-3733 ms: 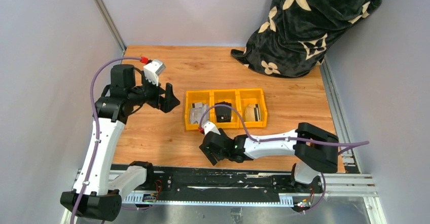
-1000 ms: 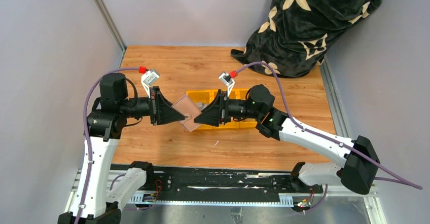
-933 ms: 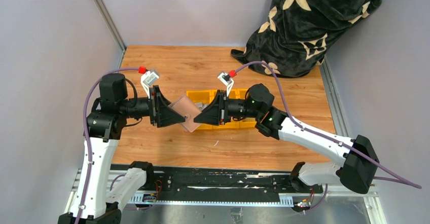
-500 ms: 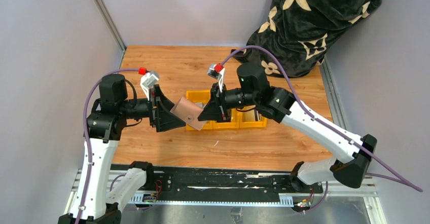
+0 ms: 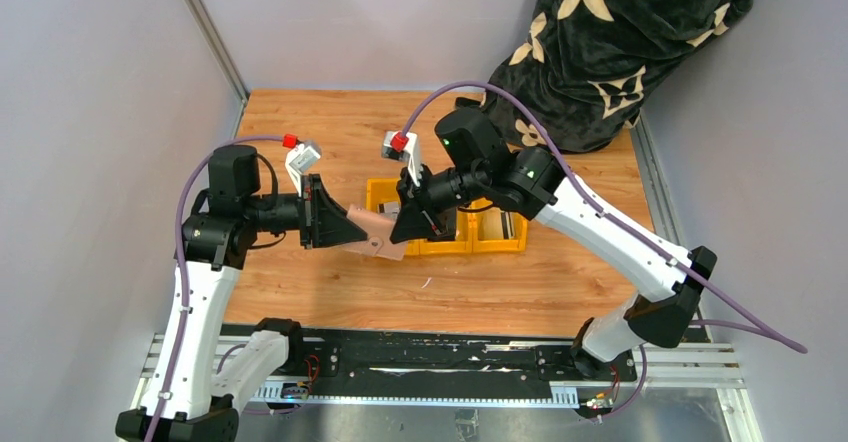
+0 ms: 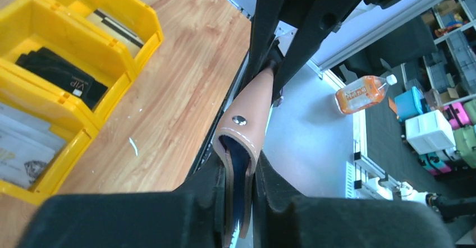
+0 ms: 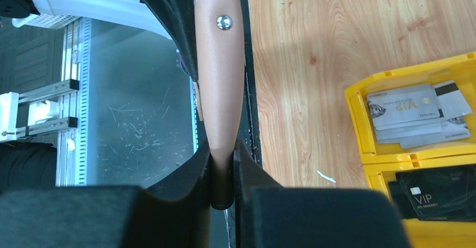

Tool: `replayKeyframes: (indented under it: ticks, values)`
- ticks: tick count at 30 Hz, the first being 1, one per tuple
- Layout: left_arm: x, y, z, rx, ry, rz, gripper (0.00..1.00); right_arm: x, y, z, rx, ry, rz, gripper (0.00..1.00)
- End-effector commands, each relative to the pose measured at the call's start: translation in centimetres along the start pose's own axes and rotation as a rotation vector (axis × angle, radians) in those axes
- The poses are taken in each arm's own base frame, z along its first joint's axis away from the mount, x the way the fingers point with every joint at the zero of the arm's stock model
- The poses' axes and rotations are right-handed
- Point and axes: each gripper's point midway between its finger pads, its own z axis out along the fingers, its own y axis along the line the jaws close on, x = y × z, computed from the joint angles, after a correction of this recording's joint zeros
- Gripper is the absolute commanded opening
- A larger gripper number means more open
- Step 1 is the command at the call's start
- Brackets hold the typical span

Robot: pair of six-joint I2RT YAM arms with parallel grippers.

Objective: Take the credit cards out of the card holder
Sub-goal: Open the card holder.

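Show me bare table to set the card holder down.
Bare wood: the far strip of table left of the blanket; the near strip before the yellow bin. Crowded: the bin's left end, where left gripper and right gripper clamp the card holder.

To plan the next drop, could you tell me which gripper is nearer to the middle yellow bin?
Right. The right gripper hangs just above and left of the middle yellow bin. The left gripper is farther left, beyond the card holder they both pinch.
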Motion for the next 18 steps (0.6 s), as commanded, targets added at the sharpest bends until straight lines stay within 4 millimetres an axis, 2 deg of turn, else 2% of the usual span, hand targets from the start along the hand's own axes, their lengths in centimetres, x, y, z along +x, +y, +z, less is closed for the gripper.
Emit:
replayKeyframes:
  ticks: [1, 4, 6, 8, 11, 15, 18]
  values:
    - [0.0, 0.2, 0.0, -0.001, 0.003, 0.010, 0.06, -0.6, -0.5, -0.3, 0.064, 0.009, -0.043, 0.21]
    - [-0.5, 1.4, 0.0, -0.064, -0.001, 0.001, 0.00, -2.2, -3.4, -1.8, 0.283, -0.075, 0.036, 0.37]
    - [-1.1, 2.5, 0.0, -0.128, -0.009, -0.008, 0.00, -3.9, -5.5, -4.5, 0.483, -0.215, 0.120, 0.42]
    - [-2.1, 3.9, 0.0, -0.207, -0.043, -0.022, 0.00, -4.5, -6.6, -6.6, 0.602, -0.395, 0.197, 0.47]
    - [-3.9, 5.6, -0.3, -0.313, -0.140, -0.038, 0.00, -5.1, -5.3, -8.2, 0.590, -0.657, 0.247, 0.68]
    - [-5.8, 6.8, -0.9, -0.398, -0.288, -0.052, 0.00, -4.6, -4.1, -6.2, 0.574, -0.639, 0.276, 0.74]
    - [-6.2, 6.9, -1.0, -0.411, -0.329, -0.063, 0.00, -5.2, -3.4, -3.7, 0.549, -0.612, 0.264, 0.75]
